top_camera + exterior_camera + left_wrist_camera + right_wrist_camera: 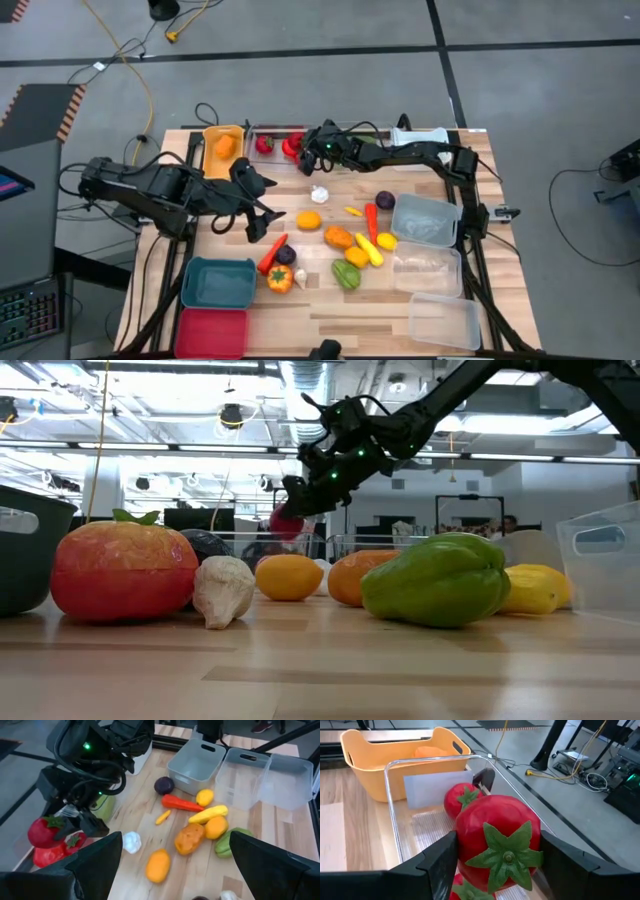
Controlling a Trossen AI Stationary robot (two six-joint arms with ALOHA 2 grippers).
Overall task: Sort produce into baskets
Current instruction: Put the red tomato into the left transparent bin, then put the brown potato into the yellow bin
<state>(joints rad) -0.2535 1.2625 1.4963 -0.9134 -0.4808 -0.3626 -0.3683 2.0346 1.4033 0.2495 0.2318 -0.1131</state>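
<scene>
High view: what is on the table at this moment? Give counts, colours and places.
orange-yellow bin: 1, top left, orange piece inside
top clear bin: 1, beside it, red produce inside
white bin: 1, top right, partly under the right arm
right clear bins: 3, right edge
teal bin: 1, lower left
red bin: 1, below the teal one
loose produce: about fourteen, mixed colours, middle
tomato: 1, red, held over the top clear bin
right gripper: closed on tomato
left gripper: open, left of middle

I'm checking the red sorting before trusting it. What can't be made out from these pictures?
- Clear bin: the held red tomato in the right gripper hides most of its contents in the right wrist view.
- Orange-yellow bin: its wall hides most of the orange piece inside.
</scene>
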